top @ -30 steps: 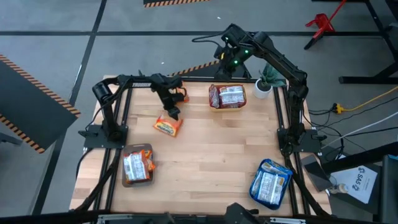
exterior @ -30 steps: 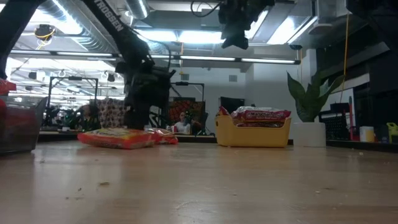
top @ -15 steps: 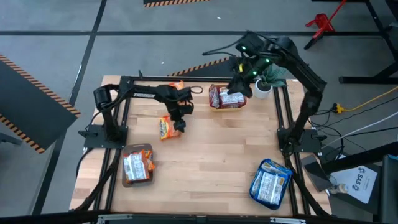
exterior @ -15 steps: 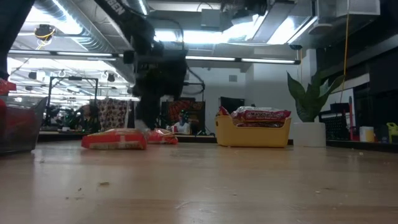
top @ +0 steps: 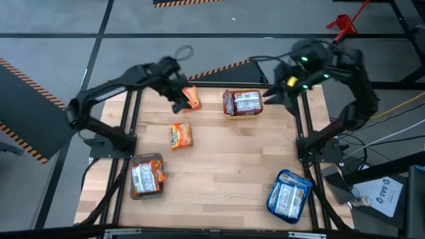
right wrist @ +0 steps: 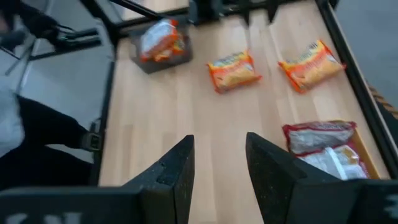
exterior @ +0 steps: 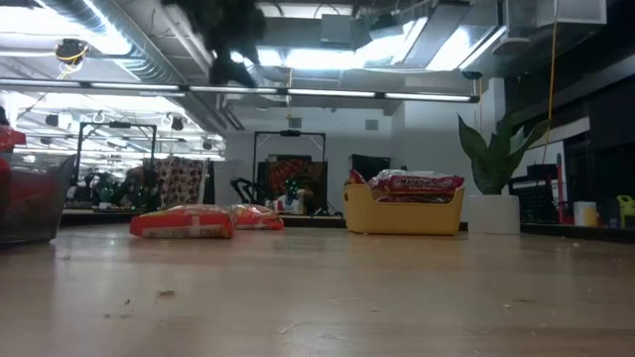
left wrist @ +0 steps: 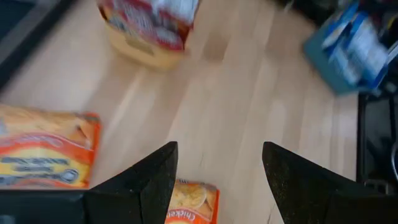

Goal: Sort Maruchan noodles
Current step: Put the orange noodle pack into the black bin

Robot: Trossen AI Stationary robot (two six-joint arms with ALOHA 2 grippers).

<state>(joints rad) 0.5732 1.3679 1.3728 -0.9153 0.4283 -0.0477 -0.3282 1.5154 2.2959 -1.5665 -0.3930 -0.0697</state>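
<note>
Two orange noodle packets (top: 180, 135) lay loose on the tabletop (top: 226, 172), unsorted, near the back-left. My left fingers (top: 178, 106) hung wide and empty above them; my right fingers (top: 269, 101) were partly parted, empty, beside the yellow bowl (top: 242, 104) of red packets.

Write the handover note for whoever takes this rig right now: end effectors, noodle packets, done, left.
Left end effector: open, empty, raised over the far-left part of the table.
Right end effector: open, empty, raised near the far-right corner beside the yellow bowl.
Done: red-and-white packets in the yellow bowl; orange packets in the grey tray at near left; blue-and-white packets in the teal tray at near right.
Left: two loose orange packets on the table, one near the far edge, one closer in. They presumably go in the grey tray.
</note>
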